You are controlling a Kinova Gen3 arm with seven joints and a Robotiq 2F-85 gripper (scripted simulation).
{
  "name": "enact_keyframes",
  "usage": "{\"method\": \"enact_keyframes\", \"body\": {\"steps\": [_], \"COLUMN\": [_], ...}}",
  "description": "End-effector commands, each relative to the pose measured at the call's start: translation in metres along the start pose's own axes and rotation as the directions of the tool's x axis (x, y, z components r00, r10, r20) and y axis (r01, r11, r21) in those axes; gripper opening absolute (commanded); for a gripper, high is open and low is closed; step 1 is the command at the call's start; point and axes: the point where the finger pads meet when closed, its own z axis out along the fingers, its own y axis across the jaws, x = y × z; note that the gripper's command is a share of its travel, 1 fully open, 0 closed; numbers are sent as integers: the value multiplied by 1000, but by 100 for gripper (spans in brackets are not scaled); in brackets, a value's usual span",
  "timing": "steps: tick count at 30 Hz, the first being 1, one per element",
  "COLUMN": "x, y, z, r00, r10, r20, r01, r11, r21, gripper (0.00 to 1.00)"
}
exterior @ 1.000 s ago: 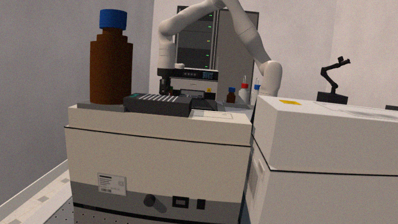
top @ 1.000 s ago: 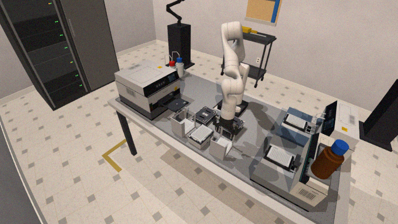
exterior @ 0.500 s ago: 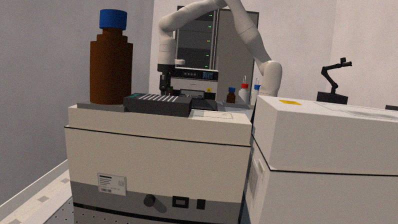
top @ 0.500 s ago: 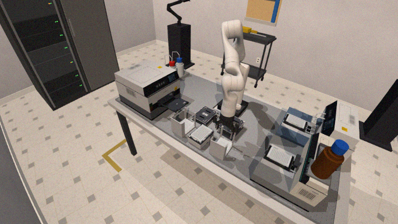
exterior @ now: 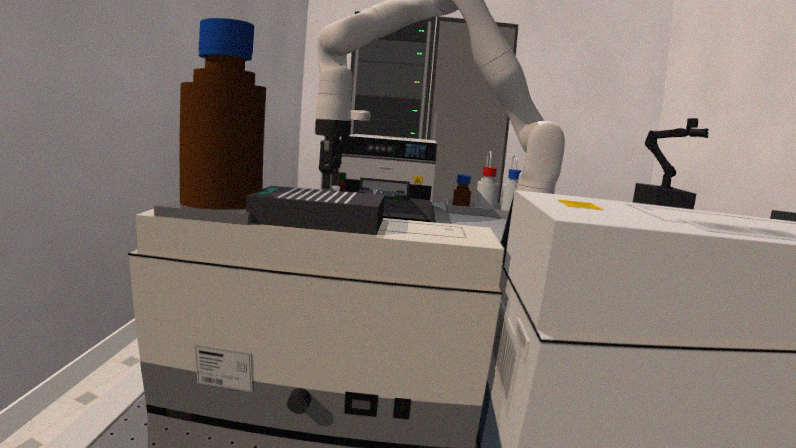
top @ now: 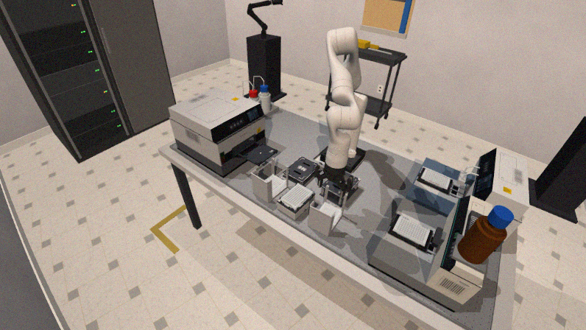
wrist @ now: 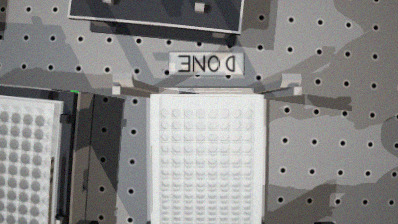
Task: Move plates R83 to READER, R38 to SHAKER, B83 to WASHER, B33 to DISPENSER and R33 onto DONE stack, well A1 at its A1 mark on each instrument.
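My gripper (top: pixel 333 184) hangs open and empty above the DONE rack (top: pixel 325 216), a little back from it; it also shows in the exterior view (exterior: pixel 328 166). In the wrist view a white well plate (wrist: pixel 207 157) lies flat in the rack below the DONE label (wrist: pixel 206 63); my fingers are out of frame there. Another white plate (wrist: pixel 25 160) (top: pixel 296 197) sits on the dark station to the rack's left. Two more white plates sit on the right-hand instruments (top: pixel 436 179) (top: pixel 411 230). The big instrument's dark tray (top: pixel 260 155) holds no plate. Plate labels are unreadable.
A second tall rack (top: pixel 265 185) stands left of the plate station. A dark nest (top: pixel 303 168) lies behind it, and another dark nest (wrist: pixel 155 12) shows beyond the DONE label. A brown bottle (top: pixel 484 239) stands on the right instrument. The arm's base (top: pixel 340 158) is just behind the racks.
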Motion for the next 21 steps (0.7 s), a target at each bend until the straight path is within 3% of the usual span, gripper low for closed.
{"method": "enact_keyframes", "body": {"steps": [1, 21], "x": [-1, 0], "y": [1, 0], "z": [-8, -32], "r00": [1000, 1000], "r10": [-5, -6], "r20": [3, 3], "r01": [5, 6], "r11": [1000, 1000], "r21": [-5, -4], "gripper": [100, 100]}}
